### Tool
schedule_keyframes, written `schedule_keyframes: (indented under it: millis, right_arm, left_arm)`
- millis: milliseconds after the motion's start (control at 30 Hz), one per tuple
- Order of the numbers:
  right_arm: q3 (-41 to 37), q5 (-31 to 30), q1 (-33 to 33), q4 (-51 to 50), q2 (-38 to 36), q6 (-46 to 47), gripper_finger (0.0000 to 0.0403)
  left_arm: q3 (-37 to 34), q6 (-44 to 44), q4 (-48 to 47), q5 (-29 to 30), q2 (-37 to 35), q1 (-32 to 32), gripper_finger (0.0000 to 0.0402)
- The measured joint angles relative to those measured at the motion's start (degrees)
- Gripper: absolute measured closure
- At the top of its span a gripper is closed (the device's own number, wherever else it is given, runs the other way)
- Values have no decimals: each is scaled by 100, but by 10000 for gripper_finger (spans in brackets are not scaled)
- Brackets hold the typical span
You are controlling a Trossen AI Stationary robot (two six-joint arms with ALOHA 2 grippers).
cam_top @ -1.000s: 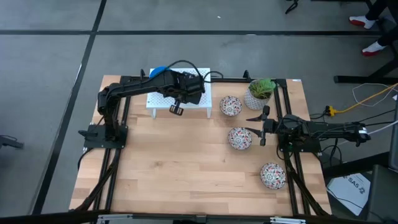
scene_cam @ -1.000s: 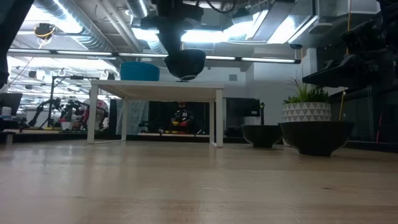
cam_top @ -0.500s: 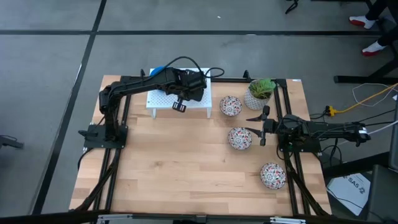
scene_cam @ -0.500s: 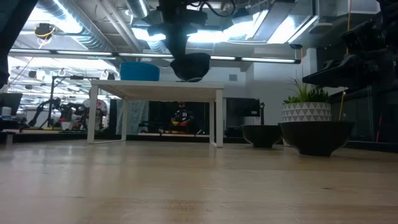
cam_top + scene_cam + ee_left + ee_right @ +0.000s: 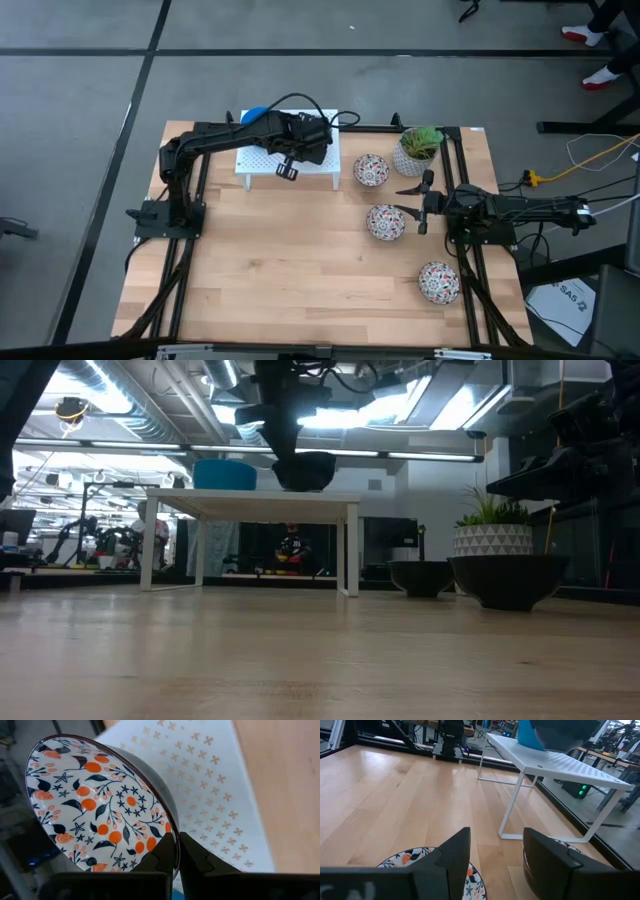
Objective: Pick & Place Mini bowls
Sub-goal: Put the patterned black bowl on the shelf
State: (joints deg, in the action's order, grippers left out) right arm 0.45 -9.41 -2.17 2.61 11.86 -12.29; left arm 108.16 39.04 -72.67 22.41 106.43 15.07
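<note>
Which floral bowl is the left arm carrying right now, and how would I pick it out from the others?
Start at the small white perforated metal shelf at the table's far edge. Above its top, beside the bright blue bowl, the left gripper has its jaws shut on the rim of a white mini bowl with red-and-dark floral pattern. It is the only floral bowl off the wooden tabletop; the other three sit there by the right arm.

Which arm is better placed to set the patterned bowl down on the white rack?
Left: the left gripper already pinches the floral bowl above the white rack; the right gripper sits open, far off.

2 black cabled arms [image 5: 215, 138], dark fingers [image 5: 546, 862]
</note>
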Motion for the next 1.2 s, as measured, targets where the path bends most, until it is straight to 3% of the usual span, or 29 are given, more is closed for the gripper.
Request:
schedule_keyframes:
  millis: [433, 1200]
  right_arm:
    - [0, 0, 0, -2, 2, 0, 221]
    - [0, 44, 0, -11, 0, 0, 221]
  left_arm:
    - [0, 80, -55, 5, 209, 42, 396]
    - [44, -32, -249, 613, 310, 29, 380]
